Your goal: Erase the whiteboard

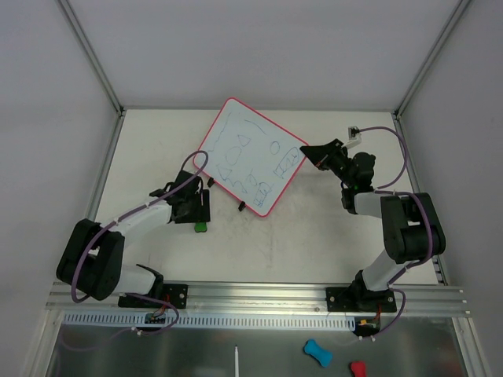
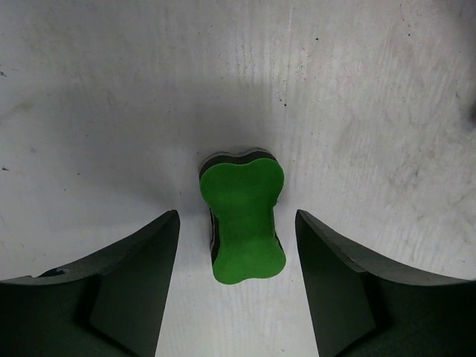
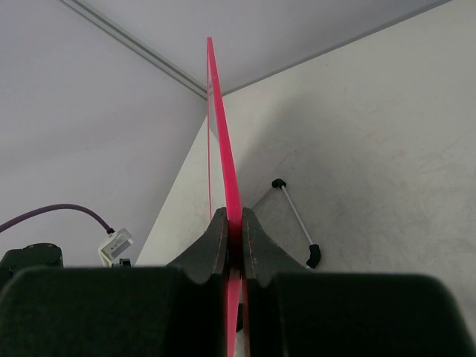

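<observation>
The whiteboard (image 1: 250, 157) has a pink-red frame and blue-green scribbles and lies turned diagonally at the table's middle back. My right gripper (image 1: 313, 154) is shut on its right edge. In the right wrist view the gripper (image 3: 233, 217) clamps the pink frame (image 3: 223, 126) seen edge-on, and the board's wire stand with black feet (image 3: 296, 214) shows behind it. A green bone-shaped eraser (image 1: 200, 228) lies on the table by the board's near left edge. My left gripper (image 2: 236, 217) is open just above the eraser (image 2: 244, 223), one finger on each side, not touching it.
A small white connector box (image 1: 354, 133) sits by the back right corner and also shows in the right wrist view (image 3: 116, 245). A blue eraser (image 1: 317, 353), a red eraser (image 1: 357, 368) and a white stick (image 1: 236, 361) lie below the front rail. Grey walls enclose the table.
</observation>
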`<state>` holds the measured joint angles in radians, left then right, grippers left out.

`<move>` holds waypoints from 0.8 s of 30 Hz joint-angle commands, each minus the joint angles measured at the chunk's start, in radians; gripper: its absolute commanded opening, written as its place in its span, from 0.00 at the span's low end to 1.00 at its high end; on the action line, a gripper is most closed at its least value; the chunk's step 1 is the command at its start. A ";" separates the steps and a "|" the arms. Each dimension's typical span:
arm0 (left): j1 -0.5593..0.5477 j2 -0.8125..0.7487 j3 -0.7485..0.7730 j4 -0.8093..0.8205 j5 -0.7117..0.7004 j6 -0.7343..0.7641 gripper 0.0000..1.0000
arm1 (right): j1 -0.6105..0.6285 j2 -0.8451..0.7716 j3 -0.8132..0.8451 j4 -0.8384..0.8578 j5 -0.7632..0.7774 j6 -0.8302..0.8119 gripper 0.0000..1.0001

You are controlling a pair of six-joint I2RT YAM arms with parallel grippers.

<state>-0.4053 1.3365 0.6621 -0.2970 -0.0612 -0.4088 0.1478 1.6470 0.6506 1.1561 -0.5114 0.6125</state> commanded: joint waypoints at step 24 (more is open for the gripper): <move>-0.059 0.093 0.087 -0.057 -0.065 -0.027 0.50 | -0.001 0.020 0.020 0.060 -0.001 -0.013 0.00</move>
<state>-0.4526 1.4166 0.7155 -0.3305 -0.0929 -0.4137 0.1463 1.6585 0.6506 1.1755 -0.5137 0.6201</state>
